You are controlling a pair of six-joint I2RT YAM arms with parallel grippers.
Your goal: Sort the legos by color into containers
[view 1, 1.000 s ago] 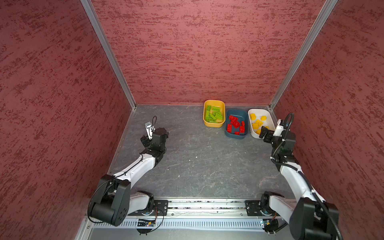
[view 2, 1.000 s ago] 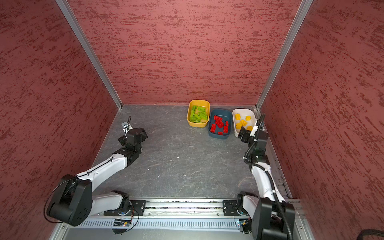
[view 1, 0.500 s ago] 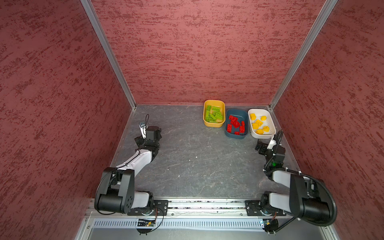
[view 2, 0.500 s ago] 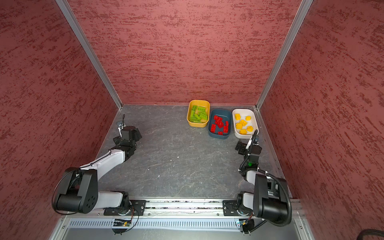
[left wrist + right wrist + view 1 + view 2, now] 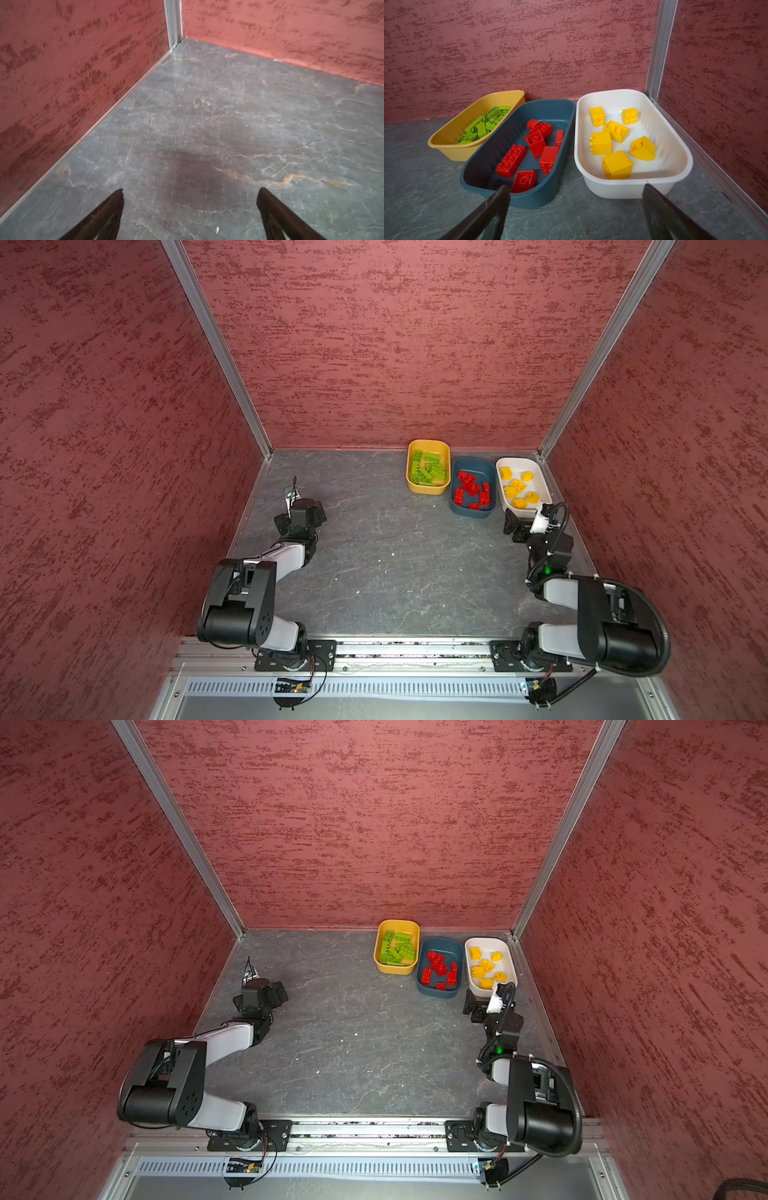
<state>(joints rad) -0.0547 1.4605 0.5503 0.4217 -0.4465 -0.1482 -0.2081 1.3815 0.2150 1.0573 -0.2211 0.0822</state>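
Left arm [image 5: 286, 558] and right arm [image 5: 559, 593]: white tubular links are joined by black cylindrical joint housings [image 5: 245, 608]. A thick black corrugated cable [image 5: 663, 635] is carried by the right arm, and a small green light [image 5: 547, 571] is noted on it. Black base plates [image 5: 324, 655], dotted with small screw heads, are fixed to an aluminium rail [image 5: 415, 649]. Left gripper [image 5: 190, 189] and right gripper [image 5: 576, 186] are fitted with dark, tapering fingers [image 5: 664, 214].

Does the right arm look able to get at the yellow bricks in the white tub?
Probably yes. The right tool hangs open and empty just short of the white tub, nothing stands between them, and the yellow bricks lie loose in its open top.
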